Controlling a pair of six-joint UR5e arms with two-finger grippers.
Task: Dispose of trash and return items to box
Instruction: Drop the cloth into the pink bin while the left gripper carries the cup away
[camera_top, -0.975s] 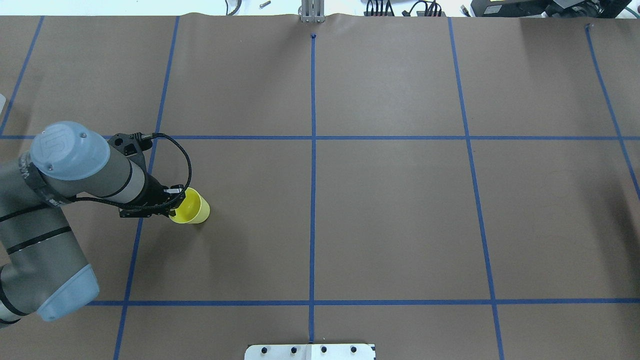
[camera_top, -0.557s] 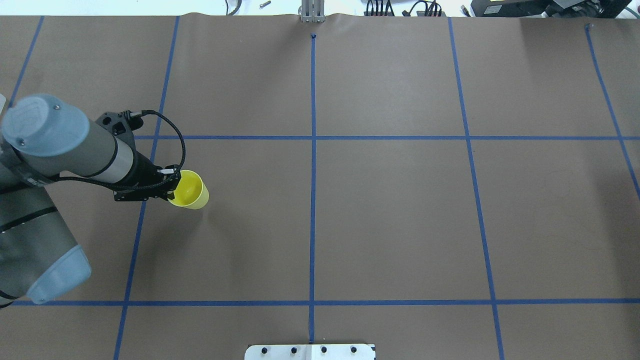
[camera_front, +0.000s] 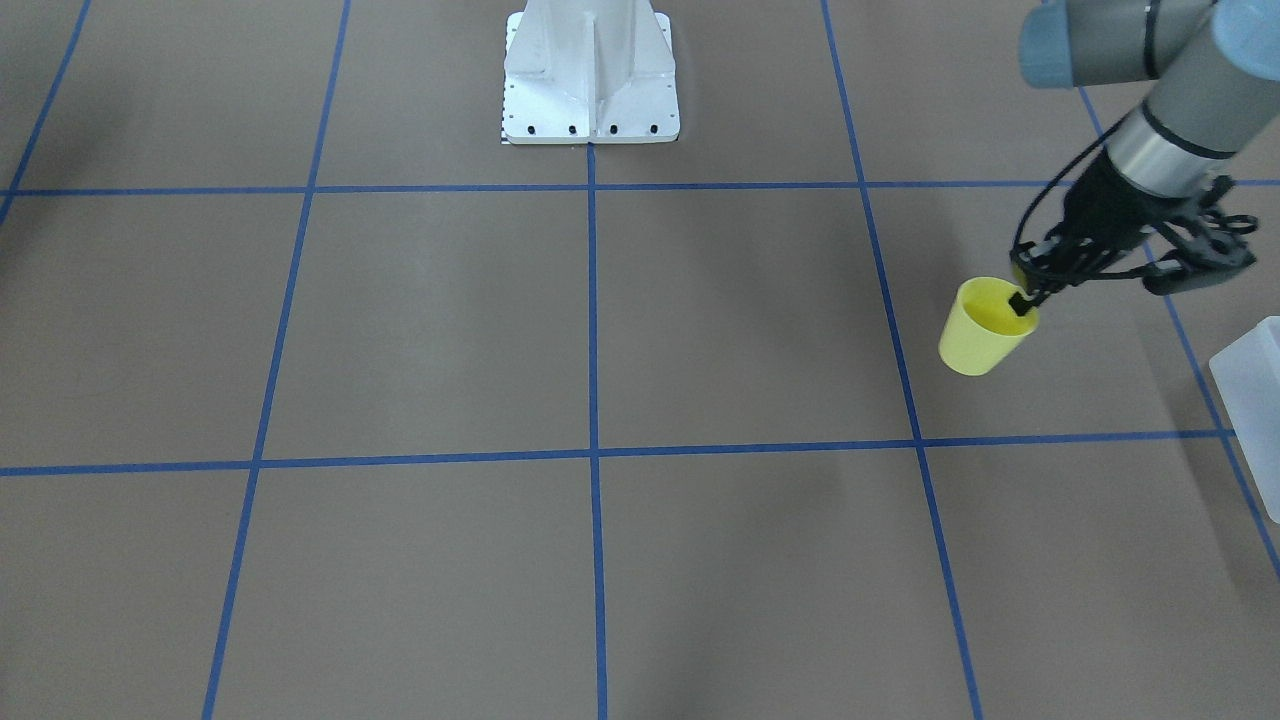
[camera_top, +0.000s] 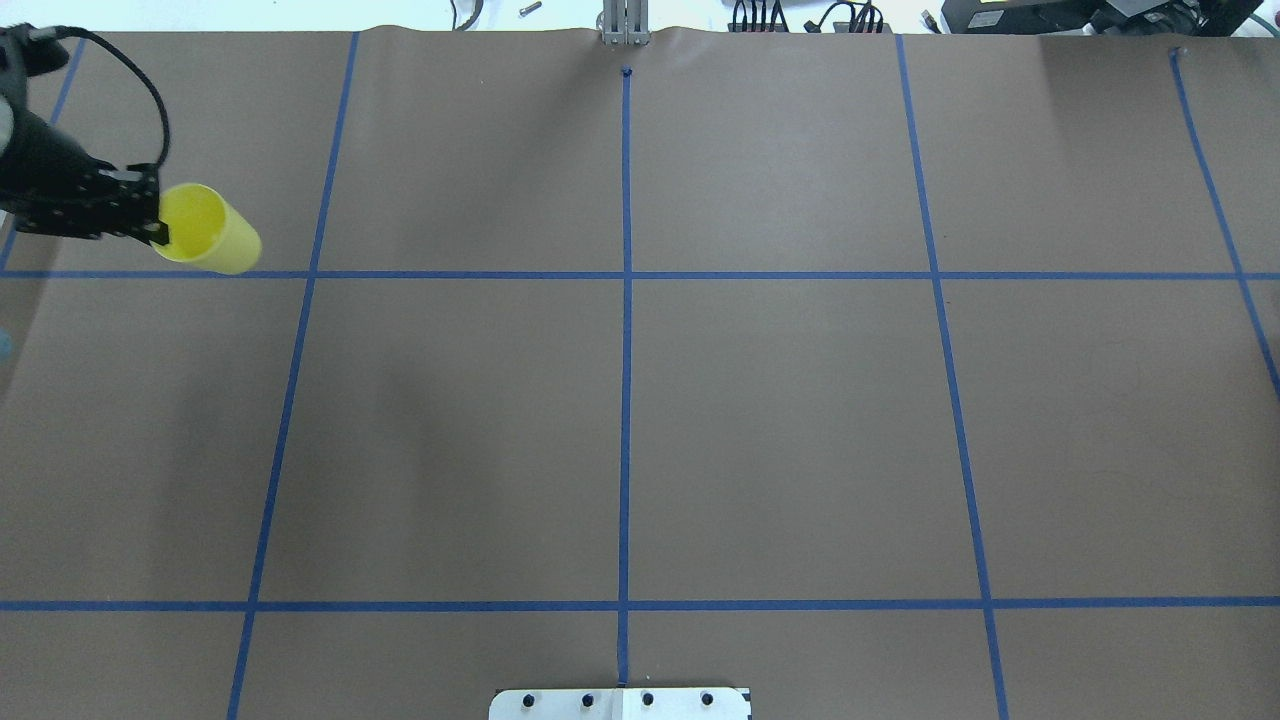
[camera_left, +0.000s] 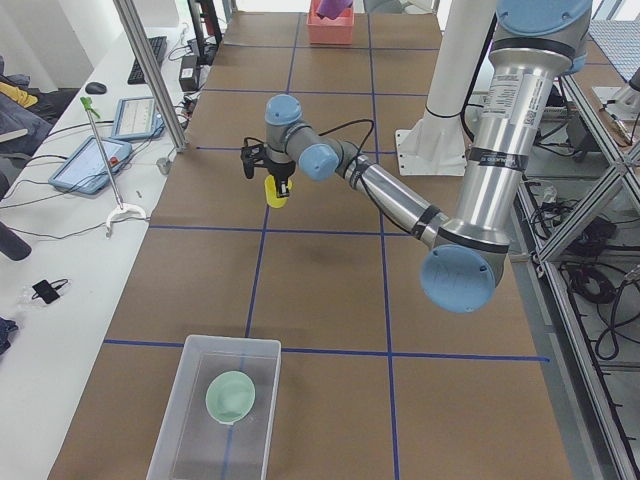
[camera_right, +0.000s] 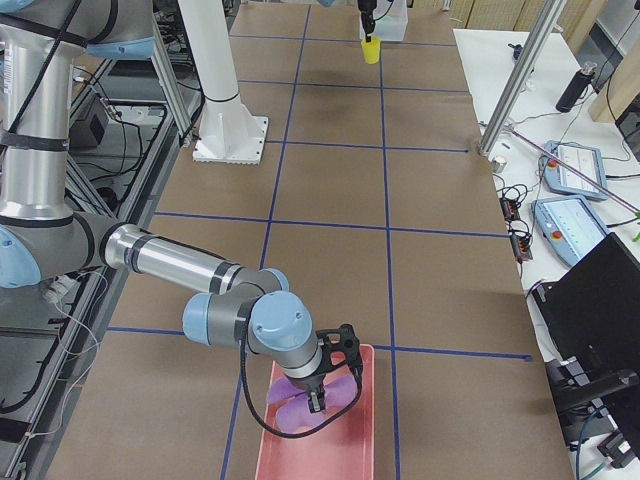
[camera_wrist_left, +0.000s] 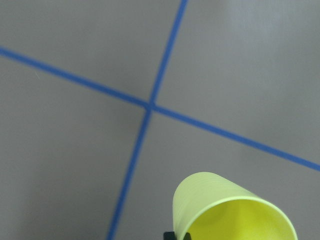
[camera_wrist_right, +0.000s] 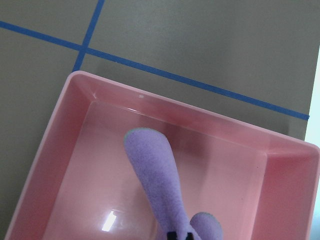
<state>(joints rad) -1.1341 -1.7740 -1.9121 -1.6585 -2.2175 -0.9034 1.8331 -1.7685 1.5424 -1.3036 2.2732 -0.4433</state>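
Our left tool (camera_top: 158, 233) pinches the yellow cup (camera_top: 208, 235) by its rim, upper left; next we bring it over the clear box (camera_left: 232, 340). Our right tool (camera_right: 316, 400) grips a purple plush (camera_wrist_right: 152, 185).

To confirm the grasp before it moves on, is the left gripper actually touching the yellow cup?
Touching. The front-facing view shows the left gripper pinching the rim of the yellow cup, with one finger inside the cup.

A yellow cup (camera_top: 205, 230) hangs tilted, mouth up, off the surface (camera_top: 780, 420). A purple soft toy (camera_wrist_right: 155, 180) is in the pink tray (camera_wrist_right: 55, 165).
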